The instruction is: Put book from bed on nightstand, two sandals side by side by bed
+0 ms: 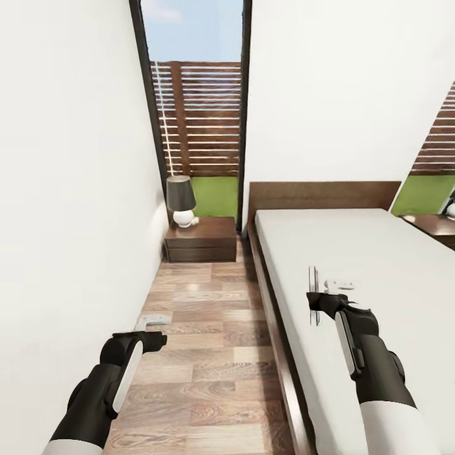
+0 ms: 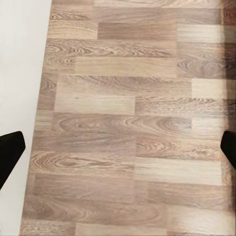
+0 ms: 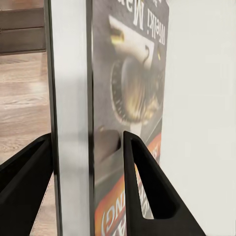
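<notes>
While my head camera looks down the bedroom, the white walls (image 1: 76, 158) take up most of the scene, and a tall dark-framed window (image 1: 196, 120) between them shows a brown slatted fence above a strip of green lawn. The bed (image 1: 379, 265) is the next largest item: a light-grey mattress on a dark-brown frame with its headboard against the far wall, lying along my right side. The wood-plank floor (image 1: 202, 354) runs as a narrow aisle between the bed and the left wall. At the far end of that aisle stands the nightstand (image 1: 201, 239), a low dark-brown cabinet that carries a lamp (image 1: 181, 200) with a dark shade and a white base. A second dark wooden top shows at the far right edge, beyond the bed. My right gripper (image 1: 321, 297) hangs over the mattress near its aisle-side edge, pinching the book (image 1: 313, 294), which stands on edge; in the right wrist view my two dark fingers (image 3: 147, 187) press its opposite sides, and the book's (image 3: 128, 98) cover shows an orange band. My left gripper (image 1: 151, 323) hovers over the floor, its fingers spread wide and holding nothing, with bare planks (image 2: 128, 123) between the tips (image 2: 10, 147).
</notes>
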`<state>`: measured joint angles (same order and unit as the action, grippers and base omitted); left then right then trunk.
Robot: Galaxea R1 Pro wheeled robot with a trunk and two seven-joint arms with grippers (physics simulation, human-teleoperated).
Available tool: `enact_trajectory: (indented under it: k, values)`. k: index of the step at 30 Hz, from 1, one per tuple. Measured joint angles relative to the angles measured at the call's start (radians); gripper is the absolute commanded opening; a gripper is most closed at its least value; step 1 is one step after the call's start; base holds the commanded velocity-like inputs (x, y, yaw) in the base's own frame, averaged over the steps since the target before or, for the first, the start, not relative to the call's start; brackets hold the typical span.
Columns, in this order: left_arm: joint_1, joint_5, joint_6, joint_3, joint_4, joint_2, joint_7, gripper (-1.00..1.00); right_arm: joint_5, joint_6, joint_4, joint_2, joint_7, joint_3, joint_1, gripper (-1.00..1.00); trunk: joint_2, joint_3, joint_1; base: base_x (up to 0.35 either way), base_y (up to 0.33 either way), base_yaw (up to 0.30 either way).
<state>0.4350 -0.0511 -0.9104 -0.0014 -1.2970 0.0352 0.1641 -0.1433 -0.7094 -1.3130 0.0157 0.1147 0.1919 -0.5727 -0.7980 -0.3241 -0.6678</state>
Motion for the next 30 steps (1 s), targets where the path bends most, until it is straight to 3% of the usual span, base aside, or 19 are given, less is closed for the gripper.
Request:
enact_trajectory:
  k: [30]
  values:
    - [0.000, 0.001, 0.002, -0.002, 0.000, 0.000, -0.003, 1.00, 0.000, 0.000, 0.000, -0.002, 0.000, 0.001, 0.000, -1.00, 0.000, 0.000, 0.000, 0.306, 0.181, 0.000]
